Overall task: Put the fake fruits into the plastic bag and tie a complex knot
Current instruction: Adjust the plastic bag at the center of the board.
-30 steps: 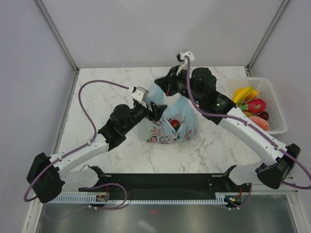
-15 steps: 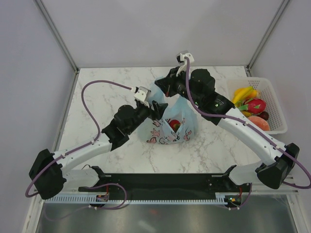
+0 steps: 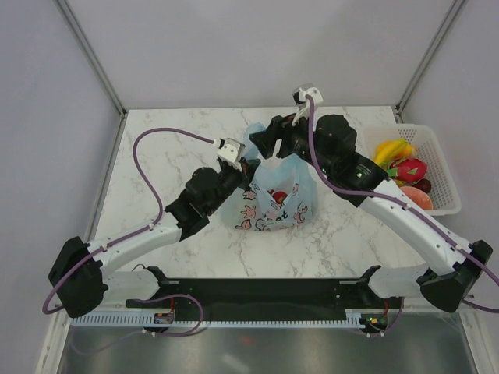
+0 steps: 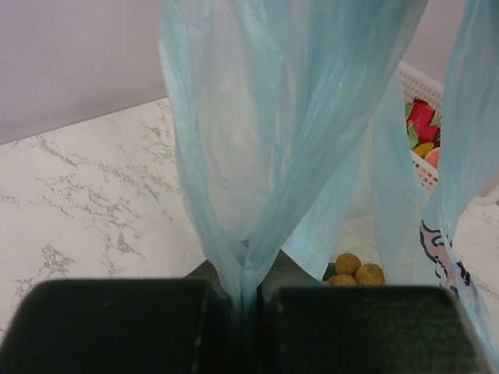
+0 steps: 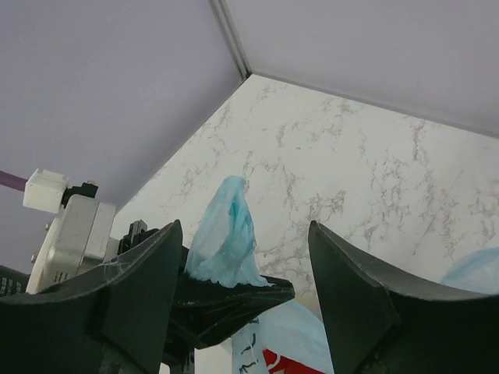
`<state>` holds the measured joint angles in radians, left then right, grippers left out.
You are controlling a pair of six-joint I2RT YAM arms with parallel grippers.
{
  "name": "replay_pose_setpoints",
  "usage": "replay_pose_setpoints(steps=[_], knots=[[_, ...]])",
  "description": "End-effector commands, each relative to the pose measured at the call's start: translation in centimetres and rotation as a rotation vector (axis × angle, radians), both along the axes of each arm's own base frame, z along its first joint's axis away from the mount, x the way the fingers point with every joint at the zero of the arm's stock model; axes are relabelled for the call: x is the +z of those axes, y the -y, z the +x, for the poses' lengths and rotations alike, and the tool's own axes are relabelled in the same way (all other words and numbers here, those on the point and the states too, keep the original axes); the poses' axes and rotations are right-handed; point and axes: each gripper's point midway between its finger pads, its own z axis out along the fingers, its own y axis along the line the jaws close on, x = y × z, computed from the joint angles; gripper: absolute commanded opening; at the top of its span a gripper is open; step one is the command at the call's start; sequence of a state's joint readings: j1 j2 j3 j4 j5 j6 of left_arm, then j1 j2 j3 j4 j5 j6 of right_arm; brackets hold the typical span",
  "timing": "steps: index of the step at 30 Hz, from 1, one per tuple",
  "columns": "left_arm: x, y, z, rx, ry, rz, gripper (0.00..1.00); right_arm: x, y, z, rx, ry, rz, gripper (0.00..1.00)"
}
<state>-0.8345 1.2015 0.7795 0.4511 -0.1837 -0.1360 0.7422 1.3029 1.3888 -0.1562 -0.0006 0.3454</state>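
Observation:
The plastic bag (image 3: 269, 204), light blue with pink doodles, stands at mid-table with a red fruit (image 3: 282, 197) and a tan cluster (image 4: 355, 270) inside. My left gripper (image 3: 251, 166) is shut on one bunched handle loop (image 4: 248, 234), which pulls up taut from its jaws. In the right wrist view the loop's tip (image 5: 226, 230) pokes out above the left jaws. My right gripper (image 5: 245, 269) straddles that spot, open, with its fingers (image 5: 140, 296) well apart and touching nothing. More fake fruits, bananas (image 3: 392, 149) and a dragon fruit (image 3: 411, 168), lie in the basket.
A white mesh basket (image 3: 427, 131) holding the other fruits sits at the table's right edge, also visible in the left wrist view behind the bag (image 4: 417, 82). Both arms meet above the bag. Grey walls enclose the marble table (image 3: 156, 171).
My left gripper has closed on the bag's handle loop. My right gripper, shut before, has opened, let go of the handle and drawn slightly back to the right.

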Motion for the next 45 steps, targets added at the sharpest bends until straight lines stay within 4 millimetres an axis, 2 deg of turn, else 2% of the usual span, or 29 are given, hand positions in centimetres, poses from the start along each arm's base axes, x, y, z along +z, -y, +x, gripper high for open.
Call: replay_pose_setpoints(steps=[1,2,4,5,8,12,14,18,19,20,21,22,23,25,26,28,29,33,45], knots=[[3.0,-0.8,0.0,0.029,0.091,-0.031,0.02,3.7,3.2,-1.5,-0.054,0.102,-0.007,0.74],[3.1,-0.8,-0.1,0.027,0.092,-0.032,0.02,4.4,4.1,-2.6,-0.047,0.120,-0.010,0.76],[3.0,-0.8,0.0,0.027,0.091,-0.028,0.02,4.2,5.1,-3.6,-0.040,0.149,-0.042,0.81],[2.9,-0.8,0.0,0.024,0.090,-0.027,0.02,4.1,6.0,-4.8,-0.024,0.163,-0.047,0.82],[2.9,-0.6,-0.2,0.012,0.094,-0.023,0.02,2.6,7.5,-6.7,0.001,0.210,-0.105,0.85],[2.4,-0.7,-0.2,0.014,0.092,-0.008,0.02,-0.7,10.2,-6.6,-0.096,0.171,-0.145,0.90],[2.0,-0.9,-0.1,0.021,0.095,0.004,0.02,-2.4,10.9,-6.8,-0.110,0.133,-0.135,0.90],[1.5,-1.5,0.1,0.053,0.097,0.005,0.02,-5.3,12.7,-5.6,-0.147,0.083,-0.084,0.92],[1.6,-1.8,0.2,0.063,0.101,0.002,0.02,-5.0,12.0,-6.0,-0.083,0.104,-0.048,0.93],[1.8,-1.9,0.1,0.068,0.107,-0.008,0.02,-6.0,12.0,-6.0,-0.067,0.091,-0.038,0.94],[1.6,-2.2,0.2,0.075,0.107,-0.008,0.02,-6.1,12.4,-5.5,-0.072,0.088,-0.016,0.95],[1.6,-2.4,0.1,0.080,0.107,-0.012,0.02,-5.3,11.7,-6.0,-0.010,0.131,0.017,0.96],[1.6,-2.6,0.1,0.084,0.109,-0.014,0.02,-6.3,11.5,-6.2,0.015,0.123,0.021,0.98],[1.9,-2.8,0.1,0.090,0.116,-0.020,0.02,-5.0,11.2,-6.2,0.052,0.183,0.072,0.98],[1.8,-3.0,0.1,0.093,0.118,-0.016,0.02,-5.7,10.7,-6.2,0.092,0.170,0.071,0.98],[2.0,-3.2,0.0,0.098,0.122,-0.020,0.02,-5.4,10.4,-5.8,0.117,0.189,0.095,0.98],[2.0,-3.4,0.1,0.101,0.122,-0.020,0.02,-6.2,9.9,-5.8,0.152,0.178,0.094,0.98],[1.9,-3.6,0.1,0.103,0.124,-0.017,0.02,-6.4,9.5,-5.3,0.209,0.213,0.115,0.98],[1.8,-2.8,-0.1,0.059,0.123,-0.021,0.02,-7.8,9.2,-1.9,0.163,0.223,0.088,0.98]])
